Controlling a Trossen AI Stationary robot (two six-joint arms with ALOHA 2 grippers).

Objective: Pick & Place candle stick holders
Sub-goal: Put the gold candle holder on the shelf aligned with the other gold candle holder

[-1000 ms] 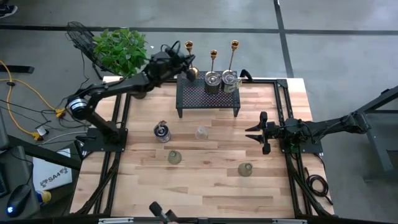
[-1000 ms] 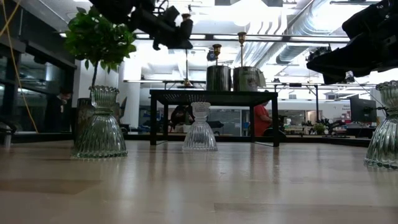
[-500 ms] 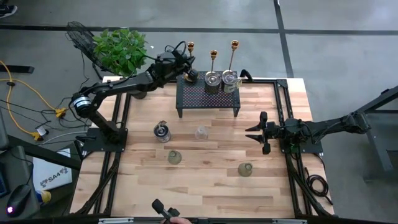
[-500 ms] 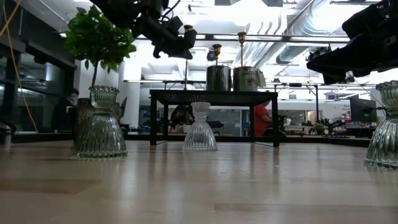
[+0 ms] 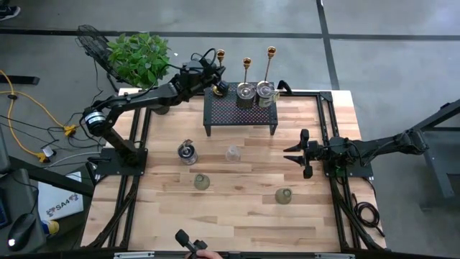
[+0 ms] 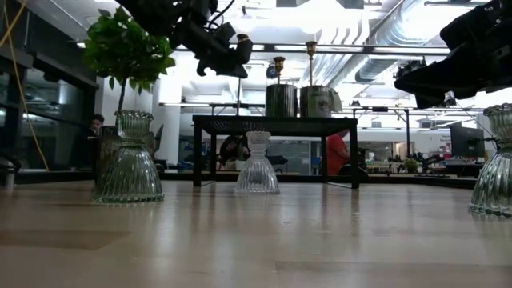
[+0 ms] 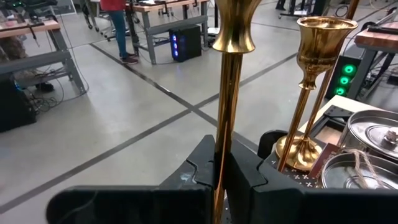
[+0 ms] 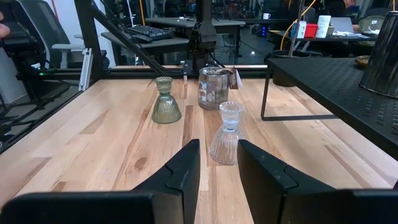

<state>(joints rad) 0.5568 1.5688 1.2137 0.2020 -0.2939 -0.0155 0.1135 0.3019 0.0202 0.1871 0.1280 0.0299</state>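
My left gripper (image 5: 215, 81) reaches to the far left corner of the black mesh rack (image 5: 241, 111) and is shut on a slim gold candlestick (image 7: 233, 31). Two more gold candlesticks (image 5: 246, 65) (image 5: 271, 52) stand at the rack's far edge, behind two silvery cups (image 5: 246, 93) (image 5: 266, 92) on the rack. A silvery metal tin and several short glass cups rest on their bases on the table: a clear one (image 5: 232, 153), greenish ones (image 5: 201, 182) (image 5: 284, 195). My right gripper (image 5: 287, 155) waits open at the right, touching nothing. My left gripper pinches the candlestick's thin stem (image 7: 225, 124) between its two fingers, well below the top cup. The fingers come about level from the table's left side and lie across the stem. The candlestick stands upright, its base resting on the rack.
A leafy plant in a pot (image 5: 139, 57) stands just left of my left arm at the far left corner. The rack stands on legs above the table (image 5: 244, 216), whose near half is bare wood. People move in the room beyond.
My left gripper has sunk slightly and tipped its fingers a little downward at the rack's far left corner, still shut on the candlestick stem. Over the last half second it has kept still.
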